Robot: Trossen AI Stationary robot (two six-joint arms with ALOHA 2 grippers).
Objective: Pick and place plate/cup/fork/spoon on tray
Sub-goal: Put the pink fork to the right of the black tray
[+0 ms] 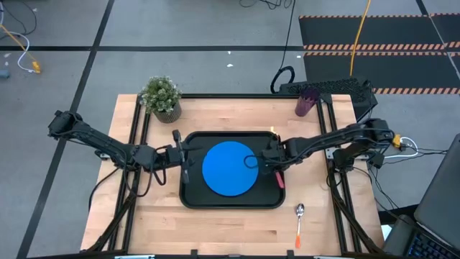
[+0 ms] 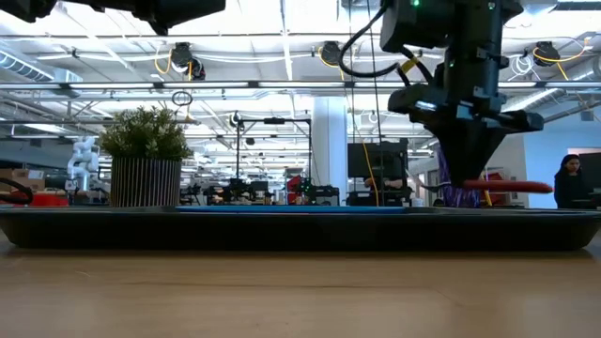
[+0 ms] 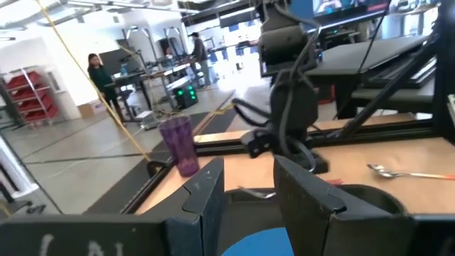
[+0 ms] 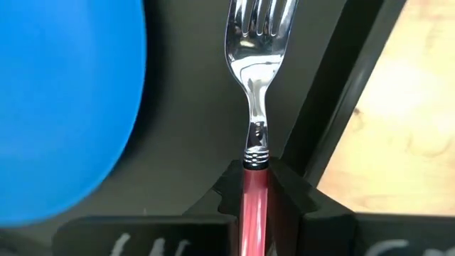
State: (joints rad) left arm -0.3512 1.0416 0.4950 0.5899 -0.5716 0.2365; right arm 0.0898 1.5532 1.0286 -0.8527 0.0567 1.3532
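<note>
Right gripper grasping fork over tray, beside plate; left gripper released

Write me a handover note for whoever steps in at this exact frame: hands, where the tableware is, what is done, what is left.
Right hand: shut on the fork, holding it by the red-pink handle over the tray, at its right side beside the plate.
Left hand: open, empty, at the tray's left edge.
Done: plate lies flat in the tray.
In progress: fork is above the tray, not yet released.
Left: spoon lies on the table near the front right, outside the tray; cup stands upright at the back right of the table. Both still need placing.
</note>
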